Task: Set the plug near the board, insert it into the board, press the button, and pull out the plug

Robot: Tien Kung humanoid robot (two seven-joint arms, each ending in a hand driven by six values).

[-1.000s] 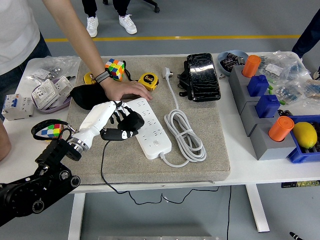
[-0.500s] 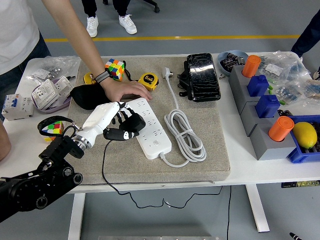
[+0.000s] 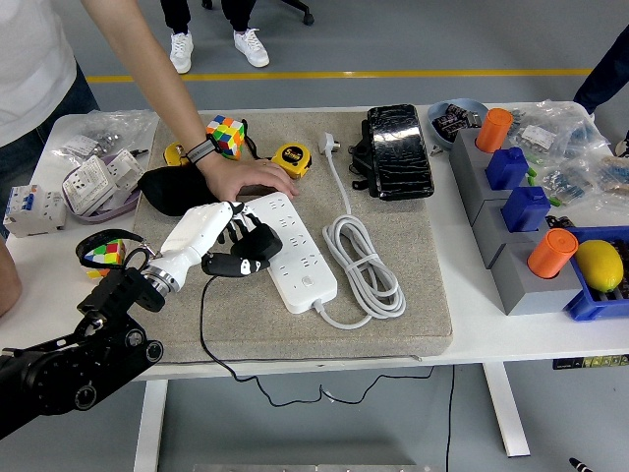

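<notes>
The white power strip board (image 3: 295, 252) lies on the grey mat, its white cable coiled to its right. My left hand (image 3: 221, 241) is shut on a black plug (image 3: 257, 244) and holds it at the board's left side, over its sockets. The plug's black cord (image 3: 204, 324) runs down off the table's front edge. A person's hand (image 3: 241, 177) rests on the board's far end and holds it down. My right hand is out of view.
A yellow tape measure (image 3: 291, 158), a Rubik's cube (image 3: 225, 135) and a black pouch (image 3: 398, 149) lie behind the board. Another cube (image 3: 103, 254) sits by my left forearm. Grey blocks with orange and blue pieces (image 3: 521, 211) stand at the right.
My left hand with the plug has come down slightly, staying over the sockets. The person's hand has not moved.
</notes>
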